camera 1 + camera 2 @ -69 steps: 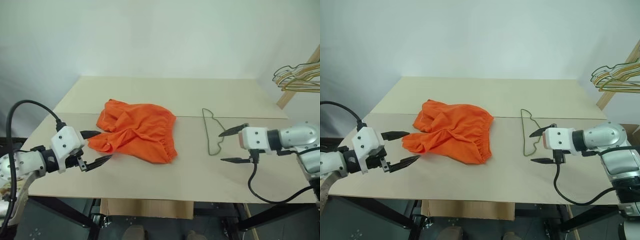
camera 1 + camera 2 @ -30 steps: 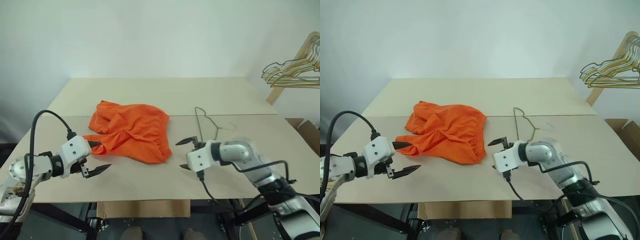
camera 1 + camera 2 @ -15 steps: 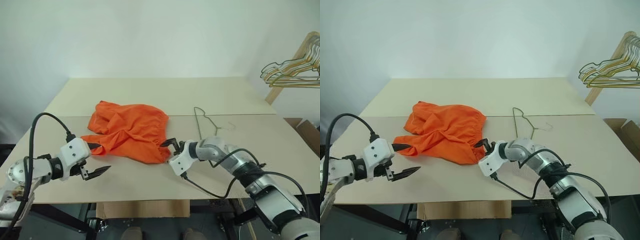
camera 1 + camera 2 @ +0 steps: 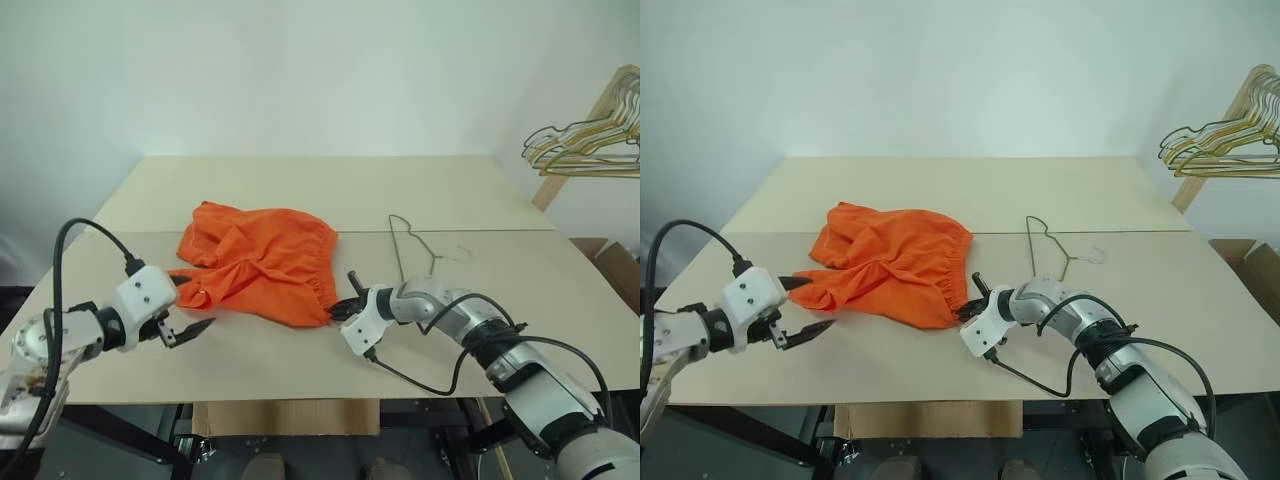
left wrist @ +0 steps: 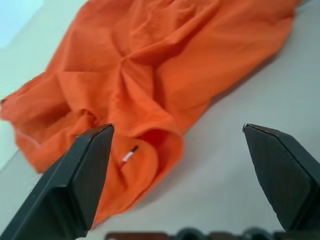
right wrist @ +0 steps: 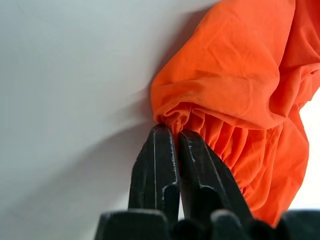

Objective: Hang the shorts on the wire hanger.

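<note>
The orange shorts [image 4: 262, 258] lie crumpled on the table, left of centre. My right gripper [image 4: 343, 309] lies low at their near right corner, shut on the gathered waistband [image 6: 197, 117], which puckers at its fingertips. My left gripper [image 4: 192, 305] stands open at the shorts' near left end, one finger [image 5: 82, 182] beside the folded cloth with the small label [image 5: 129, 156], the other over bare table. The wire hanger [image 4: 406, 245] lies flat on the table right of the shorts, just beyond my right arm, with its hook towards the right.
A bunch of golden and dark hangers [image 4: 585, 145] hangs from a wooden rack at the far right. A cardboard box [image 4: 612, 266] stands beyond the table's right edge. The table [image 4: 300, 190] has a seam across its middle.
My right gripper swung left from beside the hanger to the shorts' corner, sank and shut on the waistband. My left gripper stayed open by the shorts' left end, nudging closer.
</note>
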